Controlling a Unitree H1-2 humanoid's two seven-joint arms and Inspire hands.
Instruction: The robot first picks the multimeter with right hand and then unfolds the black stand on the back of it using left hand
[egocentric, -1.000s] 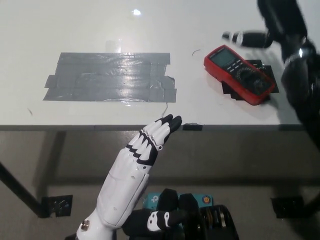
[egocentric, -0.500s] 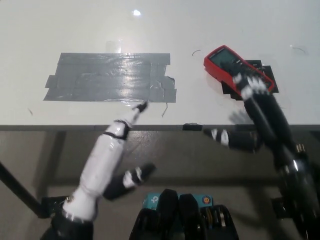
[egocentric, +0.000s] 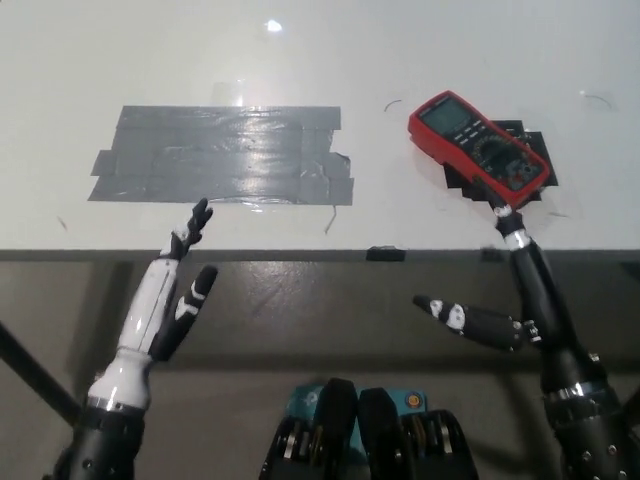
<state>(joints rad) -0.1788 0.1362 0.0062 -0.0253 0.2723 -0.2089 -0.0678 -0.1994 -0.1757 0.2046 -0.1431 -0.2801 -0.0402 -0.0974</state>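
Red and flat on its back, the multimeter (egocentric: 478, 148) lies display-up on the white table (egocentric: 400, 60), set at a slant with its screen end pointing away from the robot and its dial end nearer the table's front edge. It rests partly over a patch of black tape (egocentric: 530, 140) whose corners show past its sides. Nothing holds it.

Just below the multimeter's near corner, the black right hand (egocentric: 500, 300) reaches up from the lower right. Its fingers are spread apart and it grips nothing: one black-tipped finger (egocentric: 512, 232) stretches past the table's front edge, its tip overlapping the lower side of the meter's dial end in view, though whether it touches the meter is not clear, while another finger (egocentric: 447, 313) sticks out sideways toward the robot's middle, well below the table top.

Far to the other side of the multimeter, the white left hand (egocentric: 172, 300) hangs in front of the table edge, fingers loosely apart and empty. Its upper fingertips (egocentric: 198, 215) overlap the front strip of the table, just under a wide patch of grey duct tape (egocentric: 225, 155) stuck flat to the surface. That grey patch lies between the left hand and the multimeter, nearer the left hand.

The black stand on the meter's back cannot be seen, since that side faces the table
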